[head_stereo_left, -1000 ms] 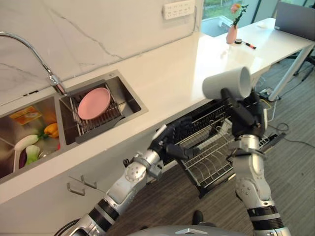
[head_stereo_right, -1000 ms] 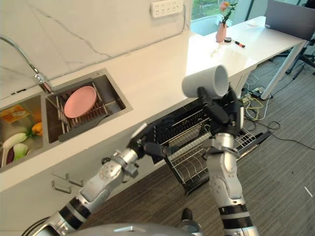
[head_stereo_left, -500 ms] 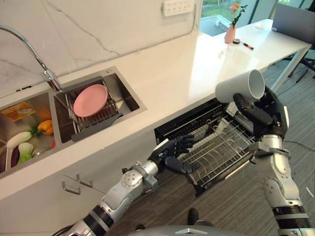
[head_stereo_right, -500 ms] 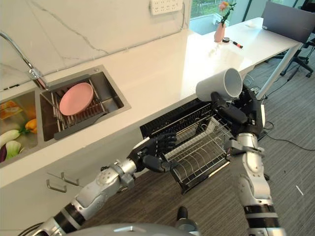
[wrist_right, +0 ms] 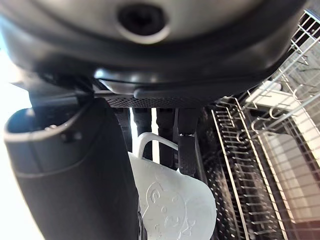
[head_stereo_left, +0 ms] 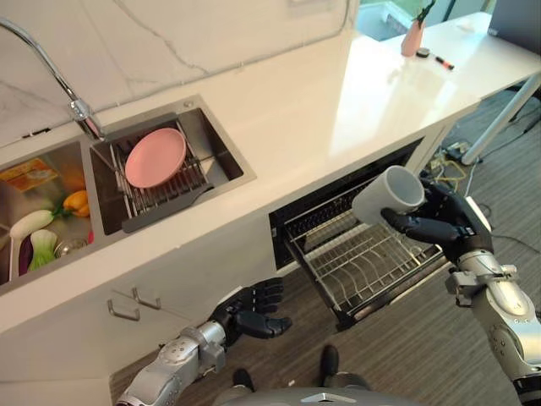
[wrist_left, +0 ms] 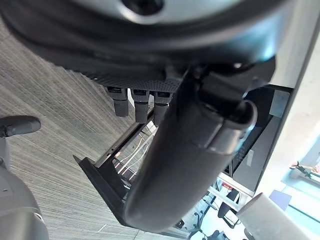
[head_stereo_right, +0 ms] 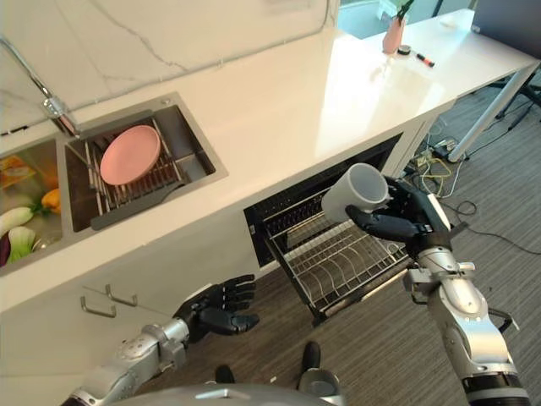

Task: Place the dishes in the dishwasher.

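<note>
A white mug [head_stereo_left: 388, 196] is gripped by the right robot hand [head_stereo_left: 439, 225] above the pulled-out rack [head_stereo_left: 365, 264], right of centre. The left robot hand [head_stereo_left: 251, 311], lower centre, is open and empty.

a kitchen: sink [head_stereo_left: 221, 161], countertop [head_stereo_left: 338, 101], pulled-out dishwasher rack [head_stereo_left: 372, 266].

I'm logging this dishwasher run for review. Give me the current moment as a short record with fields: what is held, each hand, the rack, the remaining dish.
held item: white ceramic mug, above the rack
right hand: curled round the mug
left hand: low beside the rack, relaxed, holding nothing
rack: pulled-out wire dishwasher rack, no dishes seen in it
remaining dish: pink round plate on the sink's drying rack
</note>
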Tool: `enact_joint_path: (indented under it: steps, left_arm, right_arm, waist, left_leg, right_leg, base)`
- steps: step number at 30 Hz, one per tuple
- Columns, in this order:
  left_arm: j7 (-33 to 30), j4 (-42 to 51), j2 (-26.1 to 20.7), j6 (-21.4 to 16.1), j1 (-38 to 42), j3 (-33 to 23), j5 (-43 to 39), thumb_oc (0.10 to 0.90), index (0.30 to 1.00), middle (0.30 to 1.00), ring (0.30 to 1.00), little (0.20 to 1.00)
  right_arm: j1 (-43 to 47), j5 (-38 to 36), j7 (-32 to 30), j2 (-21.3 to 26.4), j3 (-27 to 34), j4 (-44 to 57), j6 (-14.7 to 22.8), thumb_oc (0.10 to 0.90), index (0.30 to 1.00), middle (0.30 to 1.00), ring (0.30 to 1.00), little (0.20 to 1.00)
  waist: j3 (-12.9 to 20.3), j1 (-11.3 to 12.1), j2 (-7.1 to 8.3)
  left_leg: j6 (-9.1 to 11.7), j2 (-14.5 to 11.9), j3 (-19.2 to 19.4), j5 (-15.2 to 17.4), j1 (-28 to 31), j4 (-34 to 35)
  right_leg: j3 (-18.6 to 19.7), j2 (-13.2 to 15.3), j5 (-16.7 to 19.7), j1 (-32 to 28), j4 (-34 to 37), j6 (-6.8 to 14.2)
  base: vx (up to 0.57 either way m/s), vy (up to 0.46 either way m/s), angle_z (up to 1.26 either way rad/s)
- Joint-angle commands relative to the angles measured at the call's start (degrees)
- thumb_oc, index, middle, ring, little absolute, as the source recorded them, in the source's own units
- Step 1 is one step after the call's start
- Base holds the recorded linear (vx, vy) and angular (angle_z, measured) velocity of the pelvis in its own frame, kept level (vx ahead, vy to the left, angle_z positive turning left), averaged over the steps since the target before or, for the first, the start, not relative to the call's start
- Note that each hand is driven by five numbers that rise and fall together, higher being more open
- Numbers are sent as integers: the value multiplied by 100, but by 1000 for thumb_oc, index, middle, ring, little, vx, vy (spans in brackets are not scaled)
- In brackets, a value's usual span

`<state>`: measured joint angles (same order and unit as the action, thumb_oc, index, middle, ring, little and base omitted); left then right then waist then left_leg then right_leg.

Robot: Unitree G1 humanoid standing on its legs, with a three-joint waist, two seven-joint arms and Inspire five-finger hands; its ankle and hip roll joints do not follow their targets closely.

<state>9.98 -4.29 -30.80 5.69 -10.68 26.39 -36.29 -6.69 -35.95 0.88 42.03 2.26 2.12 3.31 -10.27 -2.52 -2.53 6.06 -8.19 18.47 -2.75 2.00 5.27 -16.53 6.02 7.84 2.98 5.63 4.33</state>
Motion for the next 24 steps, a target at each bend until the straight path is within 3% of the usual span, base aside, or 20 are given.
enact_joint_path:
  steps: [1,5,11,17,24]
  left_arm:
    - [-71,332,-200,-507,397,-143,-405,800,900,900,900,900]
    - [-258,-18,-72,-571,375,-127,-667,800,900,900,900,900]
    - [-418,-400,113,-593,316,-35,-1028,800,900,900,900,900]
    - [-470,-996,299,-604,393,25,-843,800,900,900,900,900]
    - [-514,-1196,501,-645,482,42,-815,800,900,900,900,900]
  right_arm:
    - [1122,117,161,688,-88,114,435,400,300,300,300,300]
    - [1621,323,217,958,-641,-465,298,400,300,300,300,300]
    - [2661,969,-1,1168,-1343,-1816,53,400,300,300,300,300]
    - [3935,1480,-62,843,-2203,-3243,-171,400,300,300,300,300]
    - [4793,1865,15,529,-2841,-3716,-327,400,300,300,300,300]
  waist:
    - [-428,119,288]
    - [-839,296,280]
    - [-1125,500,119]
    - [-1210,637,30]
    - [-1193,690,-4]
  left_leg:
    - [259,-370,-62,-357,-246,-88]
    - [250,-360,-173,-439,-537,-226]
    - [249,-327,-248,-521,-840,-254]
    - [245,-313,-224,-543,-853,-192]
    - [228,-316,-243,-549,-866,-187]
  right_leg:
    - [60,497,-656,-225,-610,659]
    - [14,603,-628,38,-819,642]
    - [46,671,-548,358,-882,650]
    - [101,688,-532,449,-881,649]
    - [119,667,-524,470,-868,618]
  base:
    - [-207,6,11]
    - [-137,0,6]
    - [-71,38,11]
    - [-11,22,-3]
    - [-4,5,0]
